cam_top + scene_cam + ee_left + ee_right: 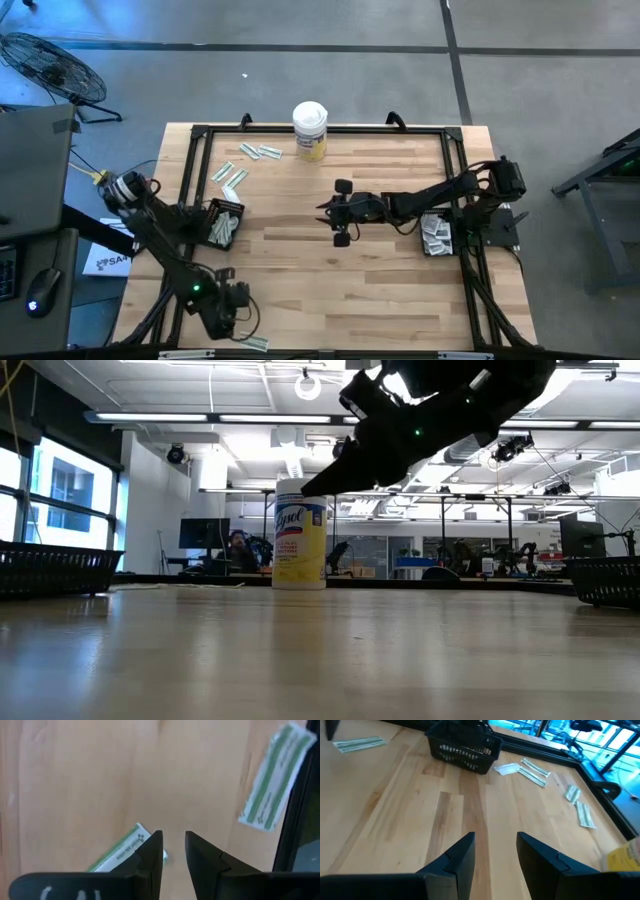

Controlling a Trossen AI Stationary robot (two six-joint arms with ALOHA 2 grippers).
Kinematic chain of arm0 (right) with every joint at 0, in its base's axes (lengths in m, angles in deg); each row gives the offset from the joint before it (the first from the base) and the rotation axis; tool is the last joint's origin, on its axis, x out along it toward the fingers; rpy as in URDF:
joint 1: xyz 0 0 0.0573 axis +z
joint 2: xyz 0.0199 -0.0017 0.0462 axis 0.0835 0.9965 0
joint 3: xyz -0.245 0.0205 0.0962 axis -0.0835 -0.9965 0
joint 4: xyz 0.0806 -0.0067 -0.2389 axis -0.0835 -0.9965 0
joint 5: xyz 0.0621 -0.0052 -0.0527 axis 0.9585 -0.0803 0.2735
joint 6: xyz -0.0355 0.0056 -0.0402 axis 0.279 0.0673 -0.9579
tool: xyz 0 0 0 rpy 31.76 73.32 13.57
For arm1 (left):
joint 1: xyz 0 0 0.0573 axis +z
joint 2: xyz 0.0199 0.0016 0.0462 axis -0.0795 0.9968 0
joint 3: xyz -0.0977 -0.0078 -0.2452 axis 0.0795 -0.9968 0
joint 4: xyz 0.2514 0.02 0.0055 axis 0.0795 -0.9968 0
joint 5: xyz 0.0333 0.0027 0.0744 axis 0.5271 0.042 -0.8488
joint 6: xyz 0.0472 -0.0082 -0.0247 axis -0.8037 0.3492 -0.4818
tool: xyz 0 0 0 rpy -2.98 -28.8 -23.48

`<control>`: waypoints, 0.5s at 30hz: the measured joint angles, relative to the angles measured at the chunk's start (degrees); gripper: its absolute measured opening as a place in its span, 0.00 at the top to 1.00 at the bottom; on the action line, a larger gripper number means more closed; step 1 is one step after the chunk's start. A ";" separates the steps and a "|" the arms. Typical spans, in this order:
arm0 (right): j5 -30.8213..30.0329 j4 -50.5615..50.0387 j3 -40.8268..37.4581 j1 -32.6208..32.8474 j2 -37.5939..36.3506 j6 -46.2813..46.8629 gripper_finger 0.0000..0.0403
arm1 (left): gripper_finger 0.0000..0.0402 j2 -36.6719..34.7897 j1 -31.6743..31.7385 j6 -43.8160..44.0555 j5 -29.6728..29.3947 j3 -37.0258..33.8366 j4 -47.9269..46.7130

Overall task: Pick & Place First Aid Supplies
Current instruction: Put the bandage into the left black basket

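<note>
— Two grippers; how do they stand?
— Left gripper (173, 854) hangs low at the table's (330, 290) front edge, fingers slightly apart, empty, one tip over a green-striped packet (120, 851). Right gripper (494, 851) hovers mid-table, fingers apart, empty.
— And the supplies?
— Loose packets (240, 165) lie near the Lysol canister (310, 131). More fill the left basket (222, 222) and the right basket (437, 236).

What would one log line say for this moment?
left gripper: open, over packet at near table edge | right gripper: open, empty, mid-table | left basket: holds packets
</note>
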 joint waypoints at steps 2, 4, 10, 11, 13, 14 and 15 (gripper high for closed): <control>0.76 -0.02 0.00 -0.11 0.00 0.01 0.66 | 0.80 0.00 -1.45 -0.29 -0.18 0.00 -0.01; 1.46 -0.06 0.00 -0.11 0.00 0.02 0.66 | 0.80 0.00 -2.86 0.35 -0.39 0.00 -0.03; 2.02 -0.07 0.00 -0.08 0.00 1.31 0.66 | 0.80 0.00 -6.02 0.48 -4.29 0.00 -1.63; 2.02 -0.07 0.00 -0.08 0.00 1.31 0.66 | 0.80 0.00 -6.31 0.07 -4.93 0.00 -1.89; 2.00 -0.07 0.00 -0.06 0.00 1.33 0.66 | 0.80 0.00 -6.45 -1.65 -5.93 0.00 -2.20; 2.02 -0.07 0.00 -0.06 0.00 1.35 0.66 | 0.80 0.03 -6.40 -2.42 -5.94 0.00 -2.15; 2.01 -0.09 0.00 -0.06 0.00 1.44 0.66 | 0.80 0.27 -6.30 -2.68 -5.94 0.05 -2.10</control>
